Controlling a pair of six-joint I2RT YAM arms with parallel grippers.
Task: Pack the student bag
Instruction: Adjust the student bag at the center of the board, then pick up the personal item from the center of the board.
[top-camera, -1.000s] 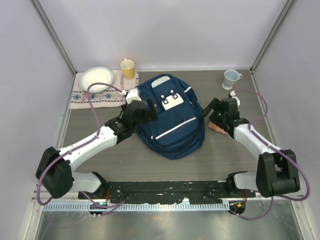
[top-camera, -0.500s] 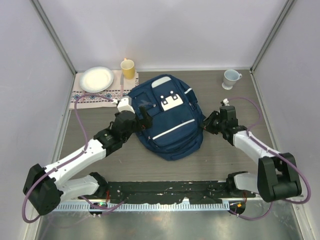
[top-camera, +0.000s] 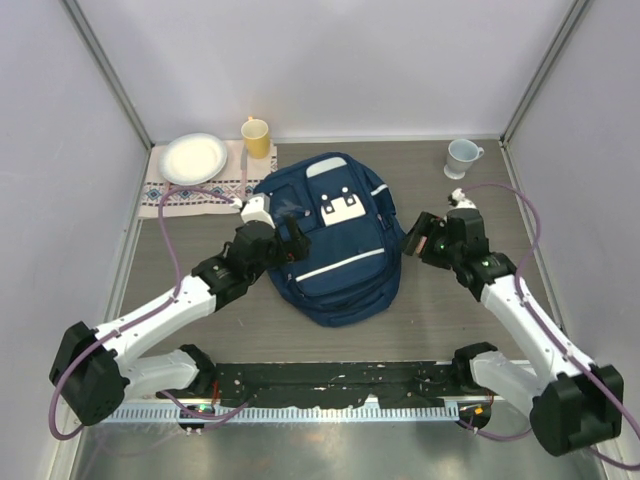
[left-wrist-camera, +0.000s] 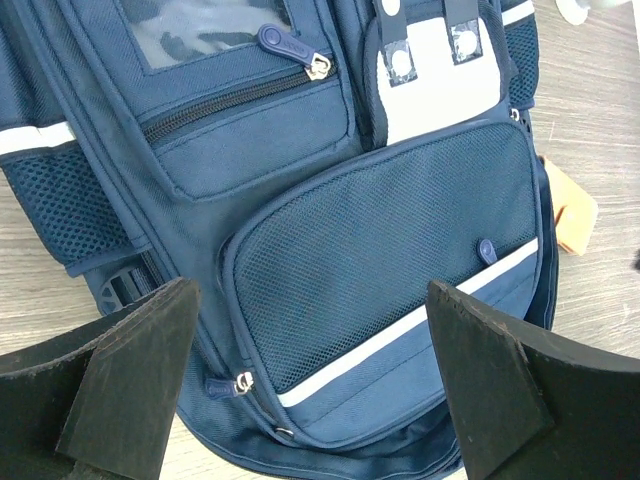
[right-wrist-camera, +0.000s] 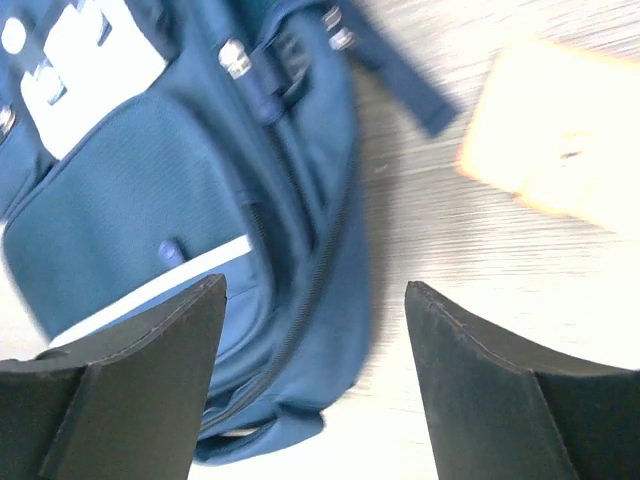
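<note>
The student bag (top-camera: 335, 245), navy with white stripes and a white buckled flap, lies flat mid-table with its front up. My left gripper (top-camera: 293, 237) is open and empty over the bag's left side. In the left wrist view (left-wrist-camera: 320, 400) its fingers straddle the mesh front pocket (left-wrist-camera: 390, 240) from above. My right gripper (top-camera: 420, 240) is open and empty at the bag's right edge. In the blurred right wrist view (right-wrist-camera: 315, 380) it hovers over the bag's lower corner (right-wrist-camera: 290, 330). A tan flat object (right-wrist-camera: 560, 140) lies on the table beside the bag and also shows in the left wrist view (left-wrist-camera: 575, 210).
A white plate (top-camera: 195, 157) sits on a patterned cloth (top-camera: 175, 195) at the back left, with a yellow cup (top-camera: 256, 135) beside it. A pale mug (top-camera: 461, 156) stands at the back right. Side walls close in the table.
The bag has shifted a little left and turned. My left arm drew back a little but stayed over the bag. My right gripper rose a little at the bag's right edge.
</note>
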